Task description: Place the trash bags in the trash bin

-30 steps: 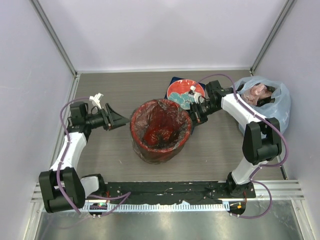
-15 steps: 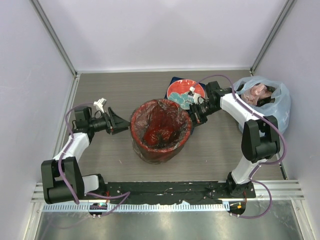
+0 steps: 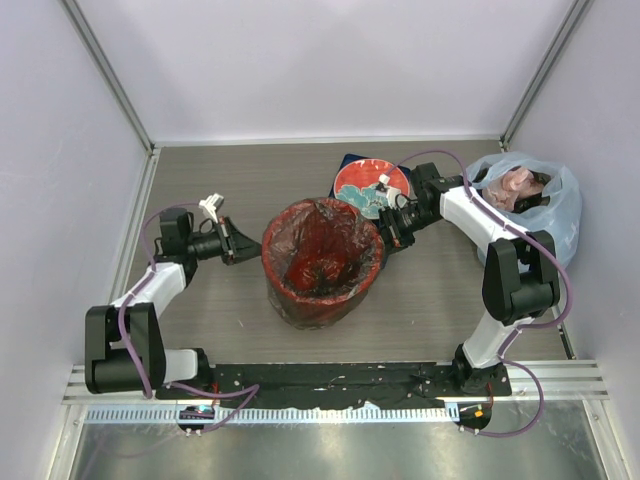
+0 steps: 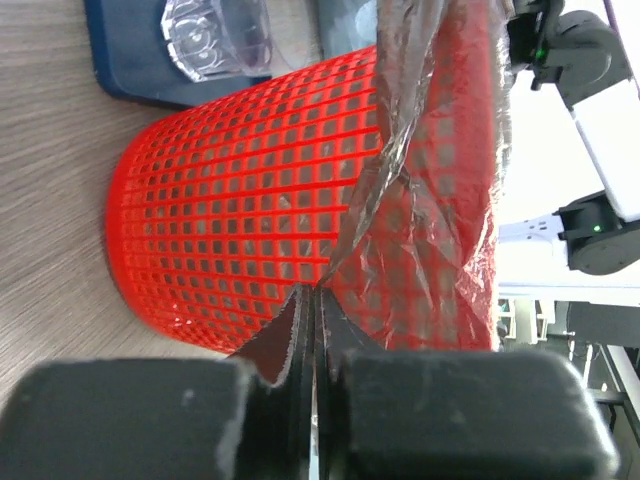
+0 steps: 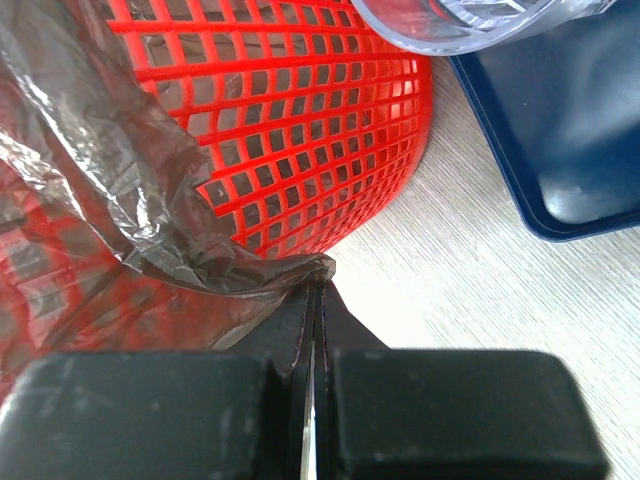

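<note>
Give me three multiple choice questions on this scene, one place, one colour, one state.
1. Where is the pale blue bag? A far right; B near left; C centre.
2. The mesh bin is? A green; B red; C white.
3. The left gripper is? A wide open; B shut on the trash bag; C unseen.
A, top view shows it far right. B, red mesh in wrist views. B, its jaws are closed on the film.
</note>
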You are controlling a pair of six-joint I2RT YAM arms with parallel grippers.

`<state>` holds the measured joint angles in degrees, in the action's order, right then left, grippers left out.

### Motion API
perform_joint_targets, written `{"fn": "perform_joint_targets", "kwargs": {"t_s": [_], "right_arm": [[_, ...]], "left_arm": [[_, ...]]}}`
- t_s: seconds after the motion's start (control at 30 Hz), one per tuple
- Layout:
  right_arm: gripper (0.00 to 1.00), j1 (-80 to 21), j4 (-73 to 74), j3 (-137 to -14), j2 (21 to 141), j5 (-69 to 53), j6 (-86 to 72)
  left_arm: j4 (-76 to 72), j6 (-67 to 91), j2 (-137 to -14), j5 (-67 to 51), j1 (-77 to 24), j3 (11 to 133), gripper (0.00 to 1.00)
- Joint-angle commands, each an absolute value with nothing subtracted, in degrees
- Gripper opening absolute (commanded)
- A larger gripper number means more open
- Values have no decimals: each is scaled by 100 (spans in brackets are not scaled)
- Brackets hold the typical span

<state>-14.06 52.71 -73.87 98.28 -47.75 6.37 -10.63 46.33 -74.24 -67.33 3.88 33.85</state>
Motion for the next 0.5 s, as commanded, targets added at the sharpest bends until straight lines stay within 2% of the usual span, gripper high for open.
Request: {"fn": "perform_joint_targets", "kwargs": {"t_s": [0.0, 0.17, 0.47], "right_arm": [[1, -1415, 5133, -7436, 9800, -4554, 843], [1, -1415, 5010, -7286, 9861, -4219, 1002], [1, -1415, 4685, -6935, 9923, -3552, 1282]], "left_arm": [[-399, 4054, -7567, -6672, 396, 3751, 0], [1244, 2771, -7804, -6145, 430, 4122, 0], [2301, 1864, -8217, -5064, 457, 4385, 0]]}}
